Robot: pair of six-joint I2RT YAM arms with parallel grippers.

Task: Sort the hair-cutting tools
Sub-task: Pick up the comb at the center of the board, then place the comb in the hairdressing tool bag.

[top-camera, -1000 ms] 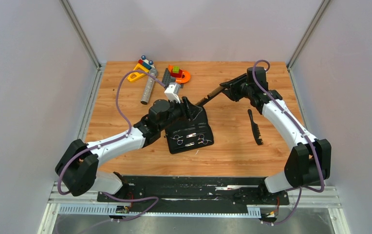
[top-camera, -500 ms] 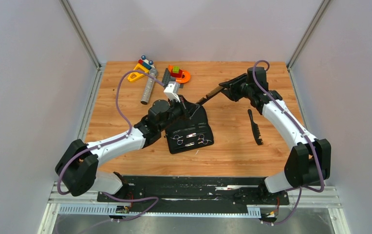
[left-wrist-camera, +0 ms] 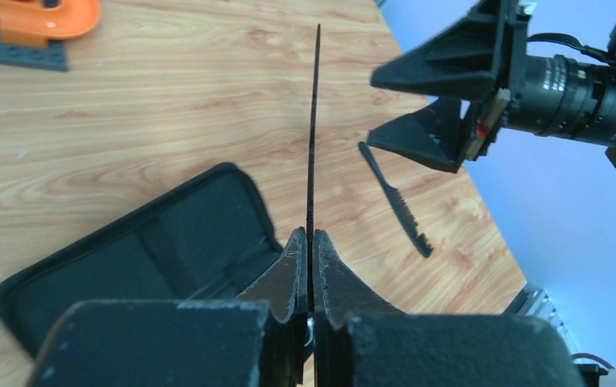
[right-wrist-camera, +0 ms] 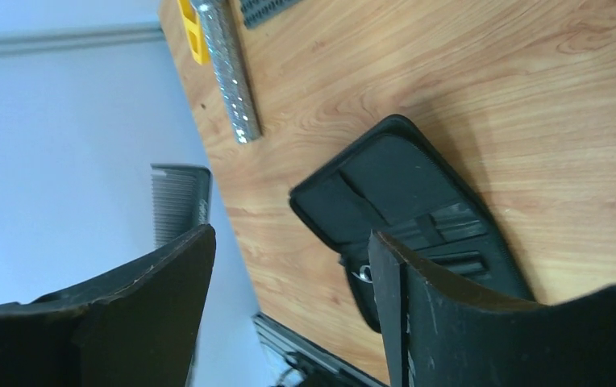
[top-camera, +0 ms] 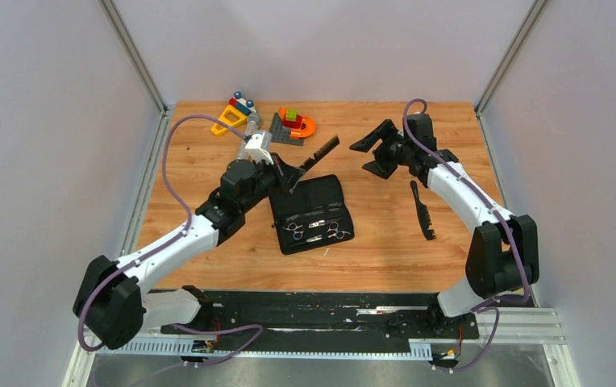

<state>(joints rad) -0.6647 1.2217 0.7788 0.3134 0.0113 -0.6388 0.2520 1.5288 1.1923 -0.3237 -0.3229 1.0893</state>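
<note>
- Left gripper (left-wrist-camera: pixel 311 242) was clenched on one end of the long black comb (left-wrist-camera: pixel 314 121), its pads pressed against the two flat faces. The comb stuck straight out past the fingertips, lifted off the wooden table (top-camera: pixel 208 161) just beyond the far edge of the open black case (top-camera: pixel 325 192).
- Right gripper (top-camera: pixel 370 158) stood wide and empty, touching nothing, in the air near the comb's free end.
- By its look, the comb was light, thin, stiff plastic with a little spring along its length. Held by one end, it could swing or twist between smooth pads. A pinch across the flat faces near the spine, clear of the teeth, seemed the safest hold.
- The shorter black comb (top-camera: pixel 423 210) lay flat on the table to the right of the case, apart from both grippers. Lying so low, it would probably need a pinch across its narrow width.
- Silver scissors (top-camera: pixel 294 230) sat in the near half of the case. They looked like hard, slick metal, probably best taken at the ringed handles.
</note>
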